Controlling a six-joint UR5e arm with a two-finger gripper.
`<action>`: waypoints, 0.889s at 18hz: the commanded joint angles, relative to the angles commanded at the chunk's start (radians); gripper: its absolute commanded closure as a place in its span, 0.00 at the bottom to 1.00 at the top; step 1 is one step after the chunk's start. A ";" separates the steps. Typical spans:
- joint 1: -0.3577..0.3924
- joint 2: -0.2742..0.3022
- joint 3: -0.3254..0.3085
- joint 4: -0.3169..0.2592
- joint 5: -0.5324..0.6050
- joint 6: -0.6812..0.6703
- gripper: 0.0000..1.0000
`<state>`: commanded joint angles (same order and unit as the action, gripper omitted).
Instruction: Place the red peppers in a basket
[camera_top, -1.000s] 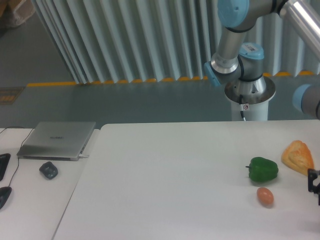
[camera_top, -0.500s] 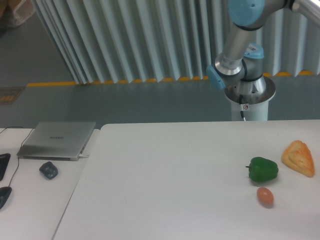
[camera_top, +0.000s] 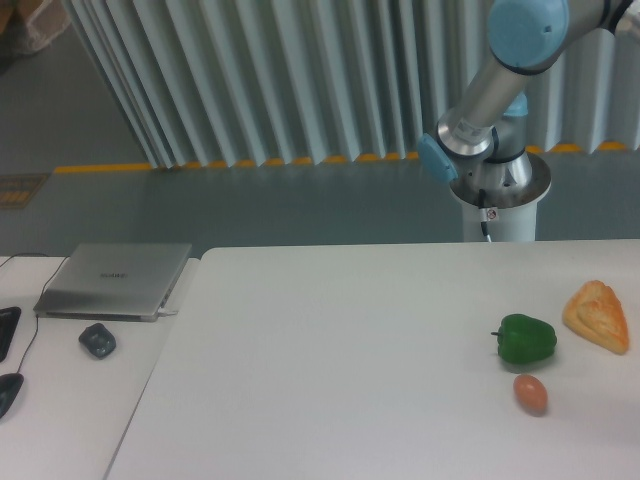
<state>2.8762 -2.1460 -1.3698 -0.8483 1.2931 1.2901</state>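
Nowhere in view: the hand, so fingers apart or together cannot be told, nor where any red pepper lies from it. Just right of the green pepper (camera_top: 527, 339) on the table (camera_top: 330, 360), a bread piece (camera_top: 598, 315); just below, a small orange-brown egg-shaped thing (camera_top: 531, 393).

The laptop (camera_top: 115, 279) lid's logo is too small to read.

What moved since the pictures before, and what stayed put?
The robot arm swung to the right, and the black gripper that peeked in at the right edge has gone out of view. Nothing was picked up. The green pepper, the small reddish egg-shaped thing, the bread and the laptop stayed put.
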 joint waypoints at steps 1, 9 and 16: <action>0.000 0.002 0.000 0.000 0.000 0.012 0.15; -0.006 0.119 -0.101 -0.009 -0.006 0.143 0.00; -0.078 0.239 -0.215 -0.029 0.003 0.216 0.00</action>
<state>2.7980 -1.9069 -1.5845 -0.8774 1.2962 1.5058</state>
